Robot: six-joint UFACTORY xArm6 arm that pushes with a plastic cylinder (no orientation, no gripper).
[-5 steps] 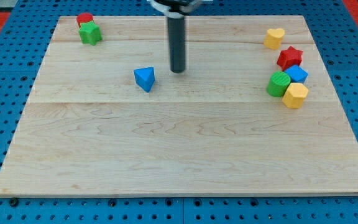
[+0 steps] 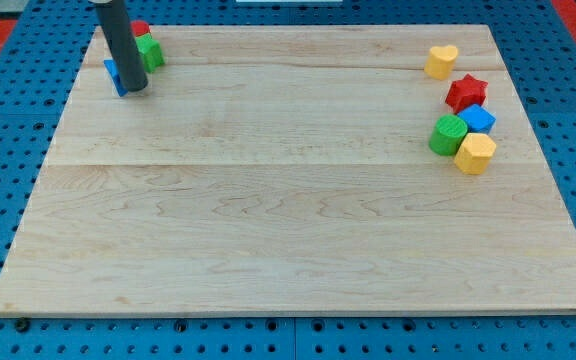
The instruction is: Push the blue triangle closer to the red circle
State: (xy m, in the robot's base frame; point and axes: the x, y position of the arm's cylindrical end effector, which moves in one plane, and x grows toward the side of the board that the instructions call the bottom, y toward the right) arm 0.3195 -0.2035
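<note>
My tip [image 2: 134,88] is at the board's top left corner area. The blue triangle [image 2: 114,77] sits just left of the tip, touching it and mostly hidden behind the rod. The red circle [image 2: 141,29] is just up and right of the rod, partly hidden by it. A green block [image 2: 150,52] lies right below the red circle, close to the rod's right side.
At the view's right stand a yellow heart-like block [image 2: 441,61], a red star [image 2: 466,92], a blue block [image 2: 478,118], a green block [image 2: 447,134] and a yellow block [image 2: 475,153]. The wooden board [image 2: 298,230] lies on a blue pegboard.
The rod has swung from the board's upper middle to the top left. The blue triangle has been pushed left and up, and now lies close to the red circle and green block.
</note>
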